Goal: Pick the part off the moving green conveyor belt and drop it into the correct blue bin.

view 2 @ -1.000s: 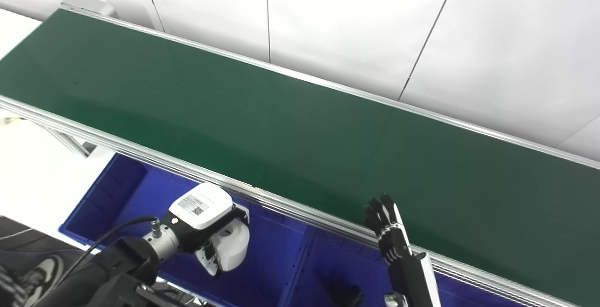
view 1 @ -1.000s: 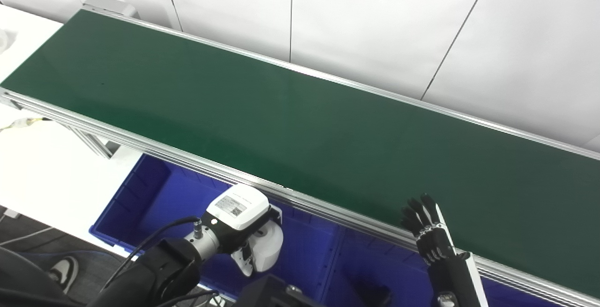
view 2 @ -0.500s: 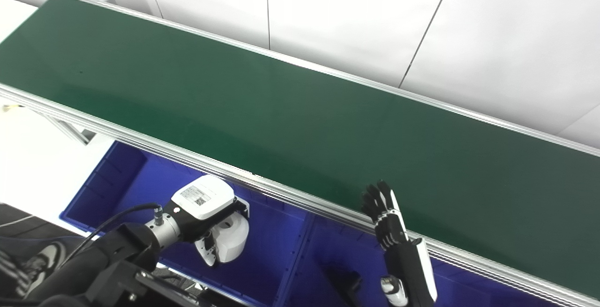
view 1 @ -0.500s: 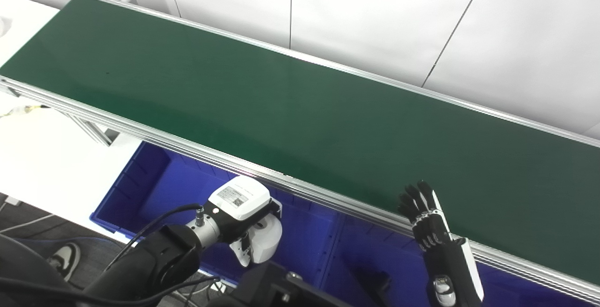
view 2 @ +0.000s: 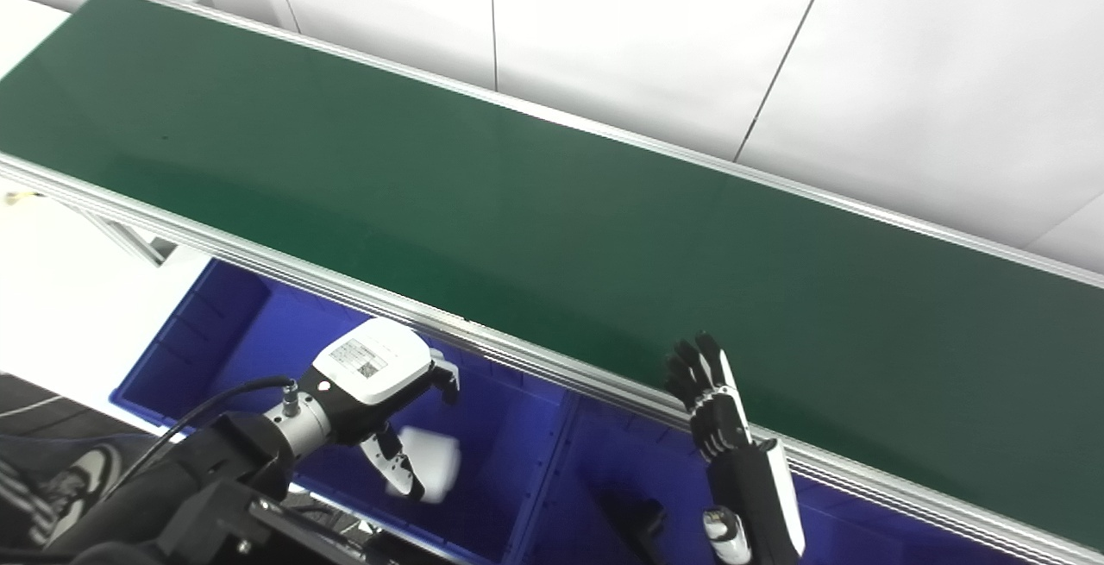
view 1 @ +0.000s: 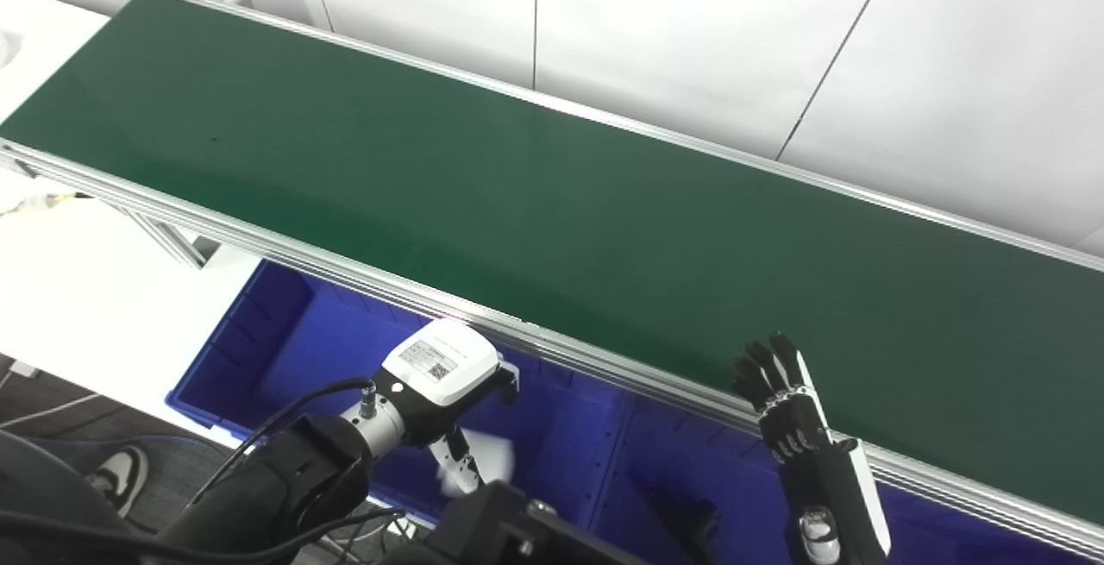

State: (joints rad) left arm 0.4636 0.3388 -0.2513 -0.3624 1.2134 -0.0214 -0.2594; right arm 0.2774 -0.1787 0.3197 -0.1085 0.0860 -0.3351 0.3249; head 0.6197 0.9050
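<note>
The white part (view 2: 429, 462) is a blurred shape just below my left hand (view 2: 377, 370), inside the left blue bin (view 1: 285, 349). That hand hovers over the bin with its fingers (view 1: 455, 465) spread apart, and nothing is between them. My right hand (view 1: 781, 403) stands upright at the near rail of the green conveyor belt (view 1: 517, 203), fingers straight and apart, holding nothing. No part lies on the belt.
A second blue bin (view 1: 742, 479) sits to the right of the first, under the belt's near rail, with a dark object (view 2: 636, 519) in it. A white table (view 1: 78, 306) lies at the left. White wall panels (view 1: 690, 39) back the belt.
My left hand has spread its fingers and the white part has left it, now blurred lower in the left bin. The right hand has barely moved. The view shifted slightly at first.
</note>
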